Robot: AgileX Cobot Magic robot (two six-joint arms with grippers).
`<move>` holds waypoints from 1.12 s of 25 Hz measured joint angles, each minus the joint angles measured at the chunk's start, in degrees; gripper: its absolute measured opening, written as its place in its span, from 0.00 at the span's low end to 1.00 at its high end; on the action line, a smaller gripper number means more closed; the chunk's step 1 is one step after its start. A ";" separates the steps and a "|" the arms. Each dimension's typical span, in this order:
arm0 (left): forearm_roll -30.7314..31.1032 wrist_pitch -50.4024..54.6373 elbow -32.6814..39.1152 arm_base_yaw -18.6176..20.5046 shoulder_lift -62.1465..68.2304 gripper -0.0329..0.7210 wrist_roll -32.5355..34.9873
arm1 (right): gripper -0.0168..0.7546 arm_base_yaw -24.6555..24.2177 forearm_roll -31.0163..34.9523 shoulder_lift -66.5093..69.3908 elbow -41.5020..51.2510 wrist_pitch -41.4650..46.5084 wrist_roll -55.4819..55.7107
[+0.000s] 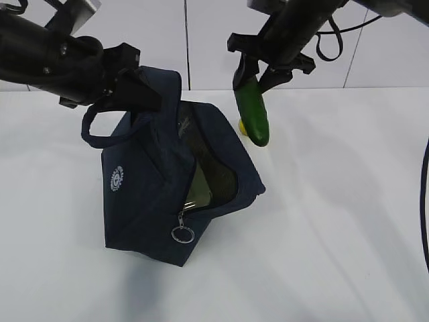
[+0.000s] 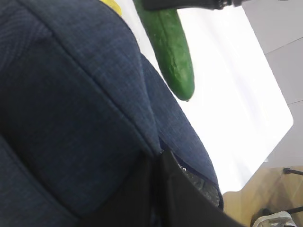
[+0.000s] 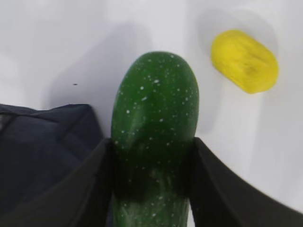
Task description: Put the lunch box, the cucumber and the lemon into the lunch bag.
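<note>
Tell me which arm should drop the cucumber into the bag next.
Right. The right gripper already clamps the cucumber, hanging beside the lunch bag opening. The left gripper is shut on the bag's flap, holding it open.

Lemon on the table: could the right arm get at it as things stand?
Probably not yet. The right pincer is shut on the cucumber; the lemon lies bare on the table, nothing covering it.

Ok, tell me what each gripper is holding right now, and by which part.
The right gripper holds the cucumber by its upper end, hanging lower tip down. The left gripper is shut on the lunch bag at its top fabric edge beside the opening.
</note>
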 joint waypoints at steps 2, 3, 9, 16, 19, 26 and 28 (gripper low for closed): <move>0.00 -0.25 0.00 0.00 0.00 0.03 0.00 | 0.48 0.00 2.29 -0.90 0.00 0.00 -0.41; 0.00 -0.36 0.00 0.00 0.00 0.03 0.00 | 0.48 0.00 3.48 -1.11 0.00 0.04 -1.18; -0.21 -0.48 0.00 0.00 0.00 0.03 0.00 | 0.48 0.00 11.47 -2.53 -0.14 0.04 -4.25; -0.21 -0.57 0.00 0.00 0.00 0.03 0.00 | 0.48 1.83 12.87 -3.80 1.55 0.18 -6.46; -0.21 -0.57 0.00 0.00 0.00 0.03 0.00 | 0.48 2.50 13.18 -5.23 4.04 0.31 -7.58; -0.21 -1.04 0.00 0.00 0.00 0.03 0.00 | 0.48 2.65 17.71 -11.00 13.12 0.40 -12.68; -0.21 -1.04 0.00 0.00 0.00 0.03 0.00 | 0.48 2.65 21.20 -12.52 17.46 0.40 -15.40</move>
